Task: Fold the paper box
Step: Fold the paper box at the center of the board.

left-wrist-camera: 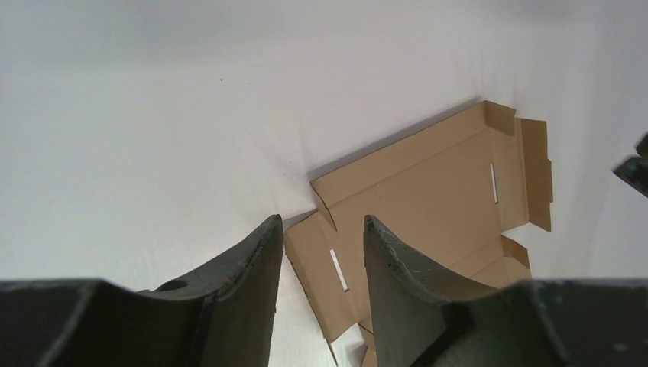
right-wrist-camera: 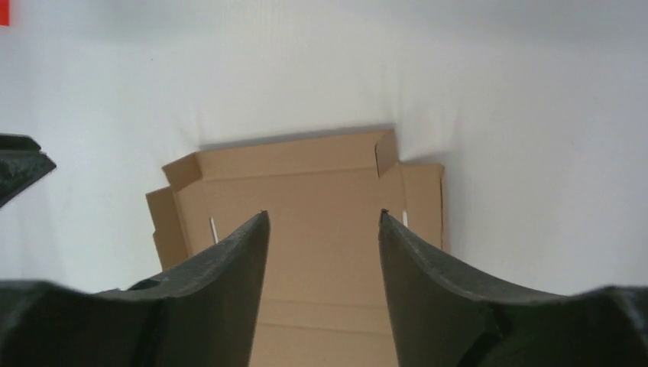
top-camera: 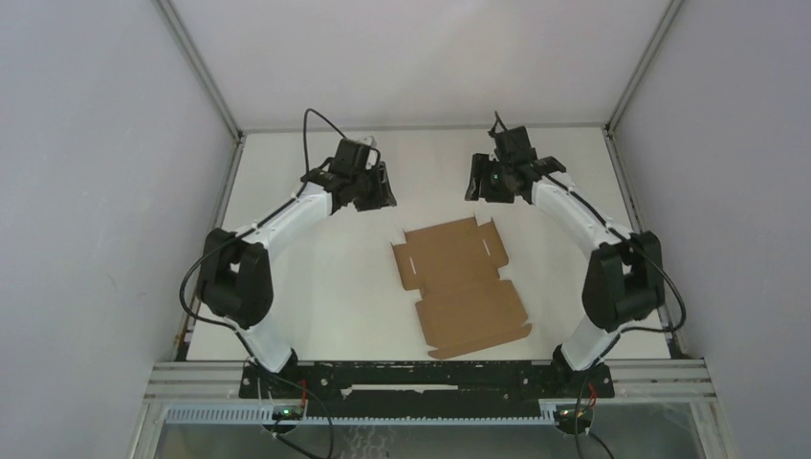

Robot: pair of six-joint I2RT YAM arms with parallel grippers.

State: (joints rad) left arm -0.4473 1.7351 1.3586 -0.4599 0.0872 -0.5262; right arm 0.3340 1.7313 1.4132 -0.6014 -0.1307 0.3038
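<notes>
Flat brown die-cut cardboard box blank [top-camera: 461, 285] lies unfolded on white table [top-camera: 316, 316]. L gripper [top-camera: 385, 186] & R gripper [top-camera: 475, 180] hover at its far end, both parted, empty. Step: approach. Next prob. needs descent onto a flap edge.

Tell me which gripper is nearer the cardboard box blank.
Right, apparently. The right gripper hovers just past the far edge of the cardboard box blank; the left gripper hovers farther off its far-left corner.
</notes>
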